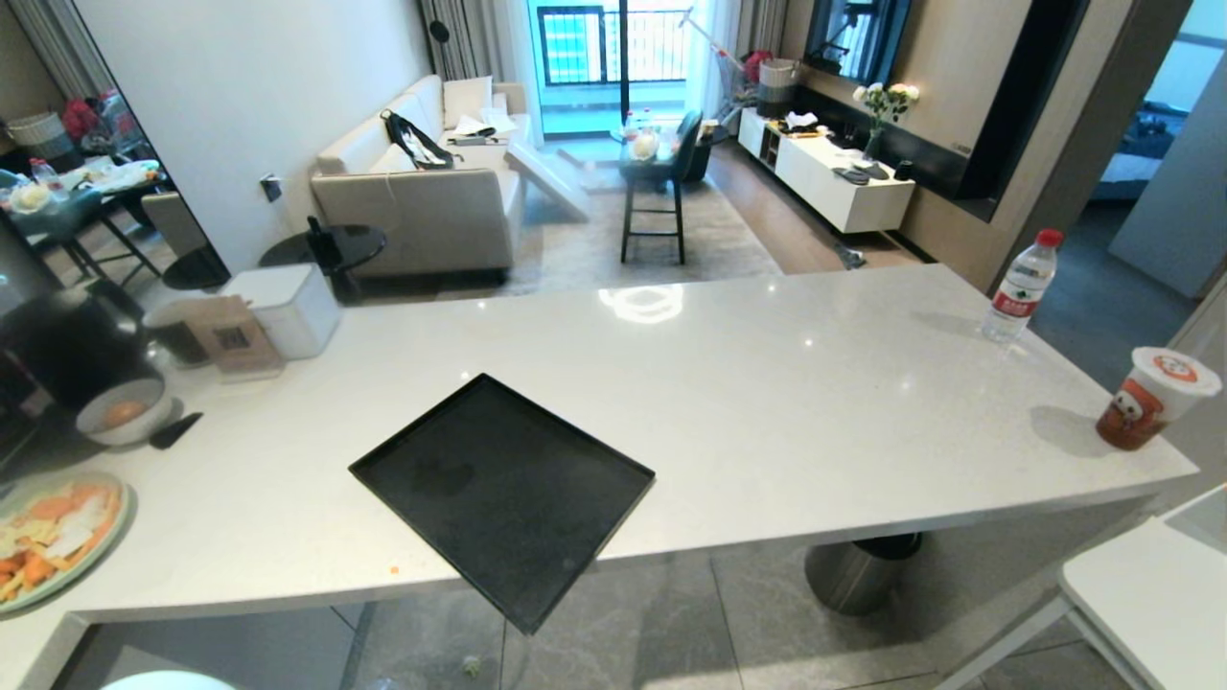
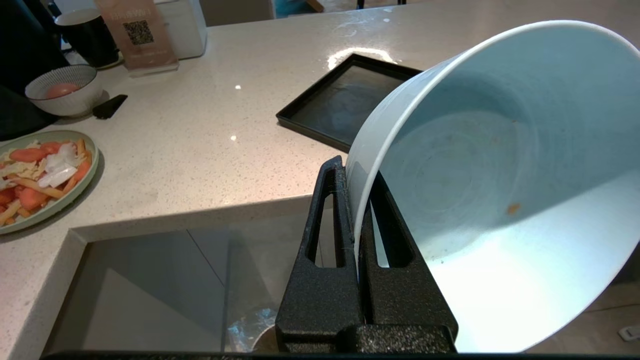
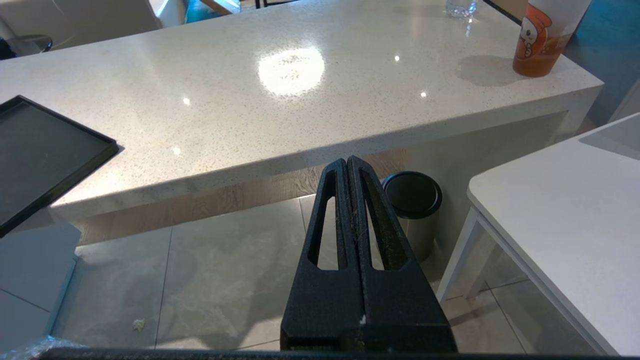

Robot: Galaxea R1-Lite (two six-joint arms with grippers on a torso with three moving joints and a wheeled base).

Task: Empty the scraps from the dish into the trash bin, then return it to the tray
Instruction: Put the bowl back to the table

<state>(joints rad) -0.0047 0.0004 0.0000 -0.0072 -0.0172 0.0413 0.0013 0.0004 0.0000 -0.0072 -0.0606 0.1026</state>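
One white speckled stone counter, living room beyond. One black tray, bare, overhanging counter's near edge. One green plate of vegetables, far left. One dish, near-clean, tilted off the counter edge, rim pinched in left gripper. Right gripper fully closed, nothing held, above floor. One steel bin under counter.

We are in a home, an open-plan flat. A long white speckled stone counter separates us from a living room: beyond the counter stand a cream fabric sofa, a white low media cabinet with a vase of flowers, and a glazed balcony door with grey curtains.
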